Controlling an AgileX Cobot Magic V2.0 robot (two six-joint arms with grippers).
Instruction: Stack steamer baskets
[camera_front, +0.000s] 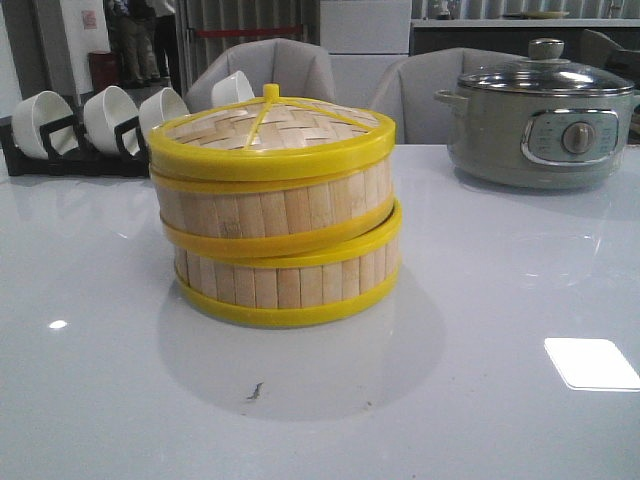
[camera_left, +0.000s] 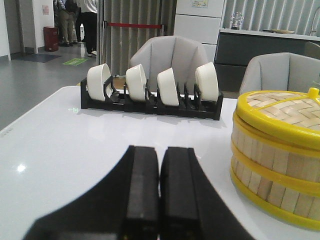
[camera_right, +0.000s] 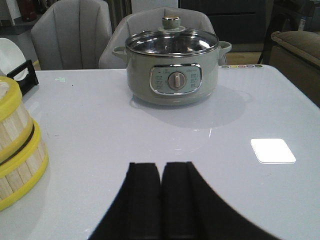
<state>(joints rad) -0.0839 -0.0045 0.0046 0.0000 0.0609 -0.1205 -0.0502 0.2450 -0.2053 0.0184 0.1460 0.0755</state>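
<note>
Two steamer baskets stand stacked in the middle of the white table. The upper basket (camera_front: 275, 195) sits slightly askew on the lower basket (camera_front: 290, 280) and carries a woven bamboo lid (camera_front: 270, 130) with a yellow rim and knob. The stack also shows in the left wrist view (camera_left: 275, 160) and at the edge of the right wrist view (camera_right: 15, 150). My left gripper (camera_left: 160, 150) is shut and empty, low over the table beside the stack. My right gripper (camera_right: 161, 165) is shut and empty on the stack's other side. Neither gripper shows in the front view.
A grey-green electric pot (camera_front: 545, 125) with a glass lid stands at the back right, also seen in the right wrist view (camera_right: 172, 70). A black rack of small white bowls (camera_front: 100, 125) stands at the back left, also in the left wrist view (camera_left: 150, 92). Chairs stand behind the table.
</note>
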